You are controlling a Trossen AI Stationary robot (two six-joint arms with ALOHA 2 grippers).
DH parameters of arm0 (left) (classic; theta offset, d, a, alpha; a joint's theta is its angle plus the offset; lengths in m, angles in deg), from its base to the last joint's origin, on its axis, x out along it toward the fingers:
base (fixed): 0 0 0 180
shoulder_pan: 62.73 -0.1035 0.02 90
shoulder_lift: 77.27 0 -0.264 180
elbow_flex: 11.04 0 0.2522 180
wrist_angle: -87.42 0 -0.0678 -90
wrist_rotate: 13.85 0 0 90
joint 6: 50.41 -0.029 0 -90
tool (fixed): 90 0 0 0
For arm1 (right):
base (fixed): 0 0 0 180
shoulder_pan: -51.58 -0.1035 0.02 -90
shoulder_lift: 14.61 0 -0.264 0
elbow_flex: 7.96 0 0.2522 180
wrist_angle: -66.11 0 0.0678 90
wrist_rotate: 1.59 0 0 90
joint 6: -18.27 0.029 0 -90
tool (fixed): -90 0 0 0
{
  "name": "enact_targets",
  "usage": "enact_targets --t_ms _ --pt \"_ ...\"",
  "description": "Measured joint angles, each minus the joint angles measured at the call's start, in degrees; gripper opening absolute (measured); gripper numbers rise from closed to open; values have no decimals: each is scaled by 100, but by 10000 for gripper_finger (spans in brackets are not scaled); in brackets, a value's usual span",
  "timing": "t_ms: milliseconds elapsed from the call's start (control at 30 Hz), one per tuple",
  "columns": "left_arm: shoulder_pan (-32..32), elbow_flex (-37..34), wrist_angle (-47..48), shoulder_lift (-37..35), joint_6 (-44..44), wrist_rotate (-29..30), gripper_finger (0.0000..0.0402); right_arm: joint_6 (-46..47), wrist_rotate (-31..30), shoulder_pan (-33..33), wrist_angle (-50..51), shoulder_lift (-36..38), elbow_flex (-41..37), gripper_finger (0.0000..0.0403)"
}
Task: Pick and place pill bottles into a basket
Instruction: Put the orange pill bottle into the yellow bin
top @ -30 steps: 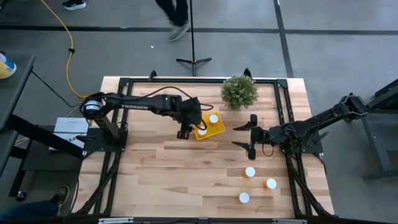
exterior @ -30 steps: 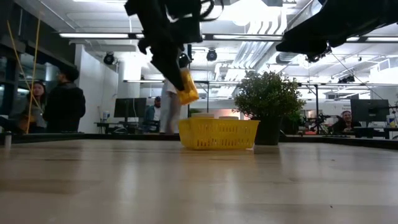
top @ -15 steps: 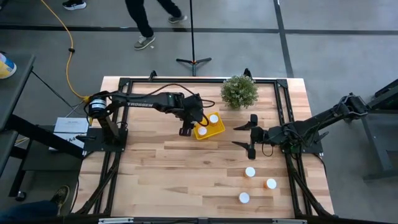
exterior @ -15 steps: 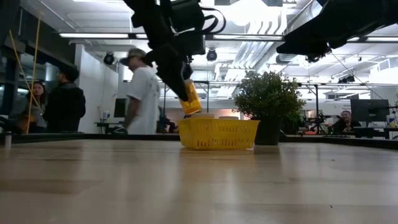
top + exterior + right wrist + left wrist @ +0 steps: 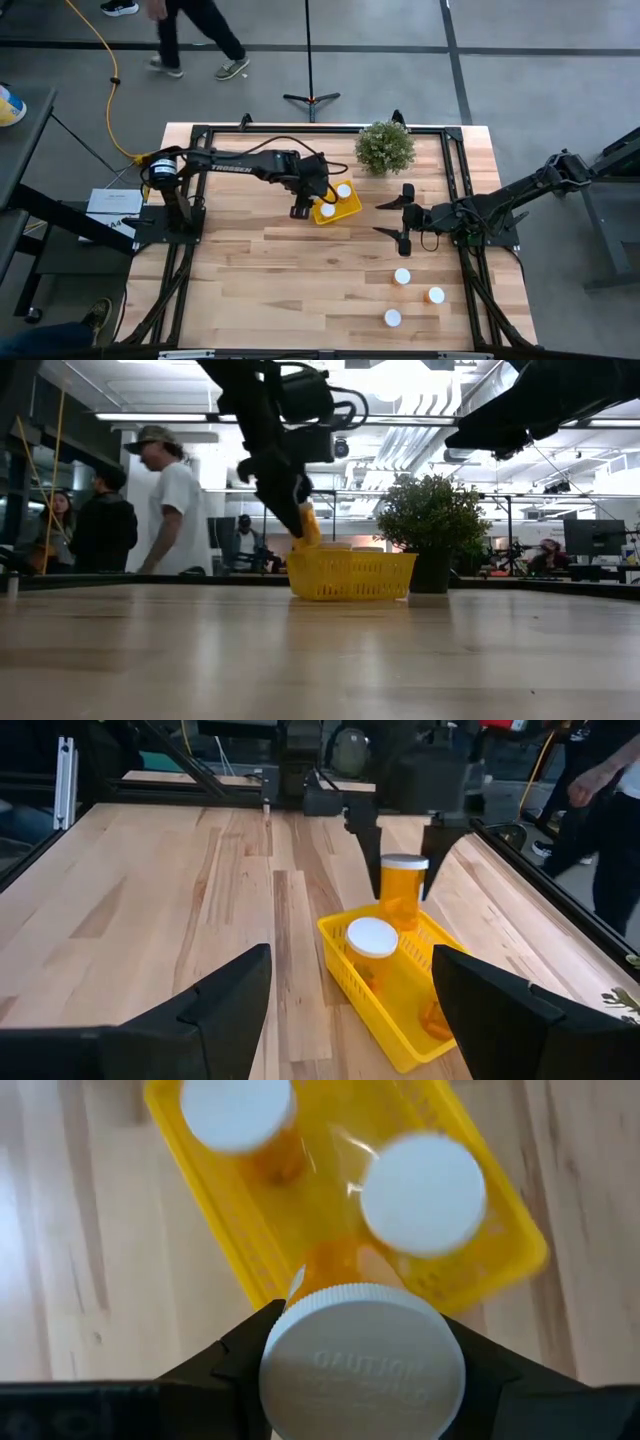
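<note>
My left gripper (image 5: 308,200) is shut on a pill bottle (image 5: 403,890) with an orange body and a white cap, over the left end of the yellow basket (image 5: 337,205). The arm hides this bottle in the high view. Two more bottles (image 5: 423,1193) (image 5: 237,1110) sit inside the basket. Three bottles (image 5: 402,276) (image 5: 436,295) (image 5: 393,318) stand on the table at the near right. My right gripper (image 5: 400,219) is open and empty, above the table right of the basket. My left gripper pinches the bottle's orange body by its sides between its two fingers (image 5: 360,820). The fingers come from above, pointing down. The bottle hangs nearly upright between them, its lower end (image 5: 305,540) down behind the basket's wall; whether it touches the floor I cannot tell.
A bushy potted plant (image 5: 385,147) stands just right of and behind the basket. Black frame rails (image 5: 300,128) run along the table's far and side edges. People walk in the room beyond the table (image 5: 170,500).
My left gripper has gone down with the bottle, still shut on it, and a little toward the far edge. The bottle, which hung tilted above the basket's rim, now stands straighter with its lower end inside the basket.
</note>
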Motion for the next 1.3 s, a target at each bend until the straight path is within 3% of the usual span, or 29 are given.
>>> enact_targets --t_ms 233,533,800,1200,1300 --pt "0 -16 125 153 -7 2 248 0 17 1 3 0 0 268" --pt "0 68 179 205 -98 2 226 0 2 1 7 0 0 268" --pt "2 154 181 198 -42 43 283 0 4 1 45 0 0 268" --pt "5 156 230 136 -107 431 257 2 4 1 59 0 0 268" --pt "10 386 710 119 -31 450 259 53 4 -1 72 0 0 268"
